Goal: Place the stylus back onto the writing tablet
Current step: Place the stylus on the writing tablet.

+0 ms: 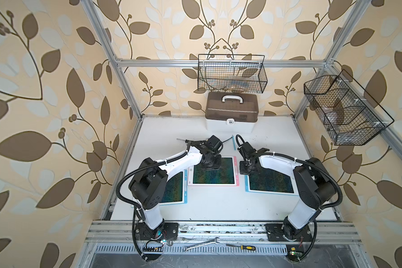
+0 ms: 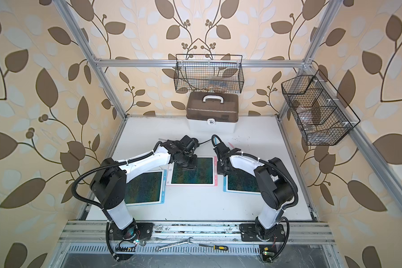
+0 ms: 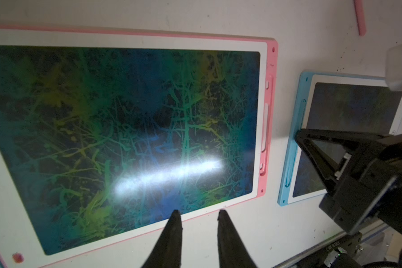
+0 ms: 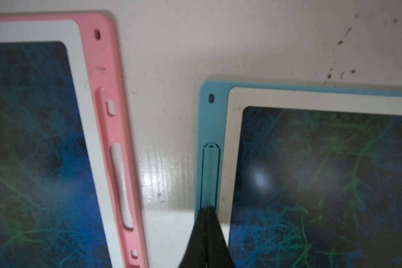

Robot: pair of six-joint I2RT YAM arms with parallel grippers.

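A teal stylus (image 4: 210, 171) lies in the side slot of the blue-framed writing tablet (image 4: 211, 111) on the right (image 1: 247, 185). My right gripper (image 4: 207, 208) is shut, its tips resting on that stylus. The pink-framed tablet (image 3: 270, 60) in the middle (image 1: 190, 176) has an empty side slot (image 4: 121, 185). My left gripper (image 3: 199, 212) hovers over its edge, open a little with nothing between the fingers. A loose pink stylus (image 3: 359, 18) and a loose blue stylus (image 1: 233, 143) lie on the table behind the tablets.
A third blue-framed tablet (image 1: 174, 188) lies partly under my left arm. A brown-lidded case (image 1: 232, 111) stands at the back. Wire baskets (image 1: 231, 74) hang on the back and right walls. A wrench (image 1: 201, 244) and a screwdriver (image 1: 241, 247) lie on the front rail.
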